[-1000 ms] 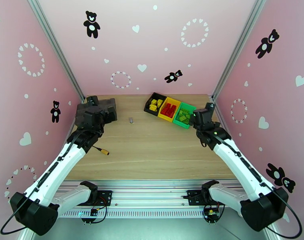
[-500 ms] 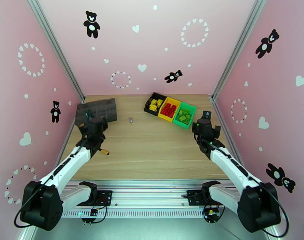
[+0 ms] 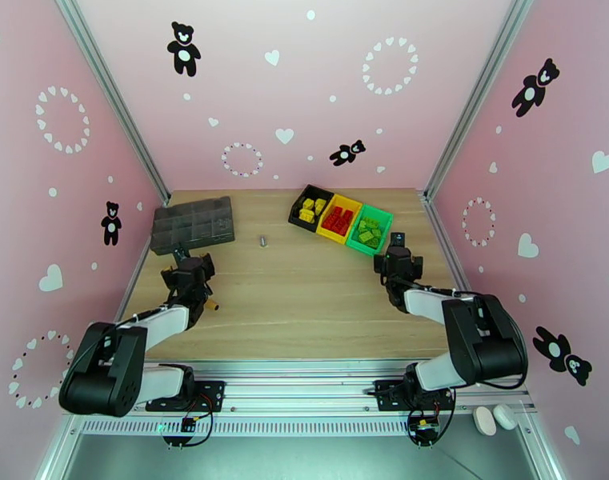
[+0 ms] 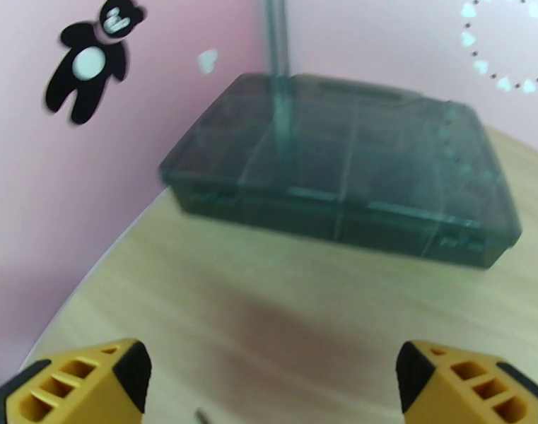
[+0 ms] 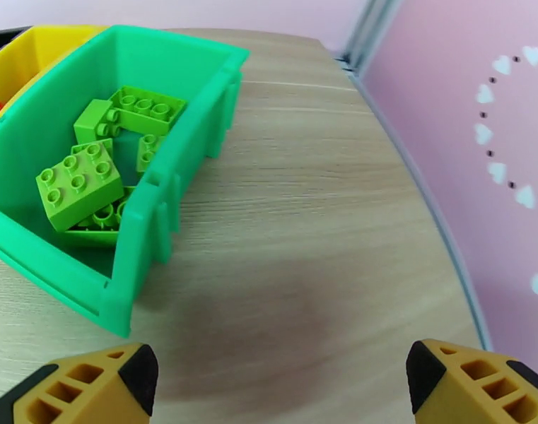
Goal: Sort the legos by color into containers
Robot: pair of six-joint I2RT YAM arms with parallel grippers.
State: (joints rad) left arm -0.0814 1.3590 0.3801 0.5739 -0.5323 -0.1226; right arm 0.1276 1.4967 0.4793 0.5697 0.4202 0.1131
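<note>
Legos (image 3: 337, 220): lie in three joined bins at the far right of the table (image 3: 304, 314), grouped by colour.
Yellow legos (image 3: 310, 210): fill the black bin (image 3: 299, 202), the leftmost of the row.
Red legos (image 3: 334, 222): sit in the yellow bin (image 3: 348, 201), the middle one.
Green legos (image 5: 81, 181): lie heaped in the green bin (image 5: 177, 178), some flat with studs up, some tilted against each other.
Bin row: runs slantwise, the green end nearest the right arm; seen from the right wrist, the yellow bin touches the green bin's far side.
Right fingers (image 5: 85, 386): spread wide, with nothing between them; hover low over bare wood just beside the green bin's near corner, apart from it.
Left fingers (image 4: 78, 386): also spread wide and holding nothing; hang over bare wood near the table's left edge, facing the organizer.
Organizer (image 4: 339, 178): flat, dark and see-through, with many compartments; rests at the far left corner, near the wall; contents too blurred to tell.
Screwdriver (image 3: 209, 303): orange handle lies on the table just beside the left arm, well apart from the bins.
Small metal piece (image 3: 262, 241): stands alone on the wood between organizer and bins; too small to tell what it is.
</note>
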